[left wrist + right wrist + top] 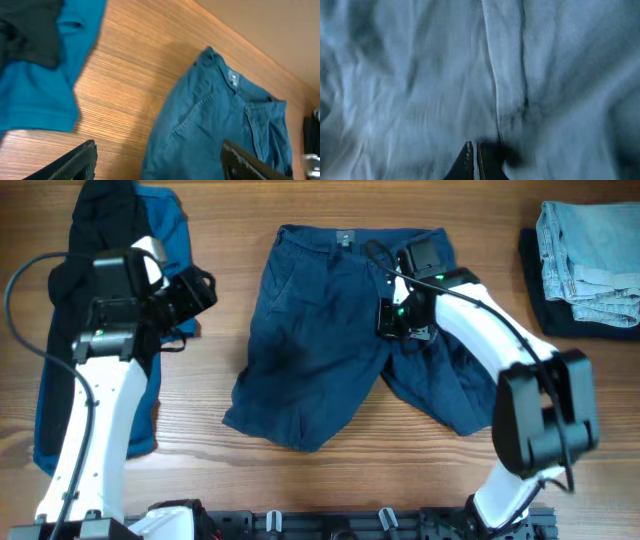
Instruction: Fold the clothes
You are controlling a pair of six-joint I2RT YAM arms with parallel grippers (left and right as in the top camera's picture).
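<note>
Left jaws stand wide apart over bare desk (125, 85); the side edge of the navy shorts (320, 350) lies just ahead between them, and the bright blue garment (35, 95) is clear to one side. Right jaws are closed tight, tips on the shorts' middle fabric; whether a fold is pinched cannot be told

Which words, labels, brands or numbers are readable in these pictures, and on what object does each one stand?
None is readable.
The small label on the waistband of the navy shorts: too small and blurred to read.
The pale denim stack: no writing visible.
</note>
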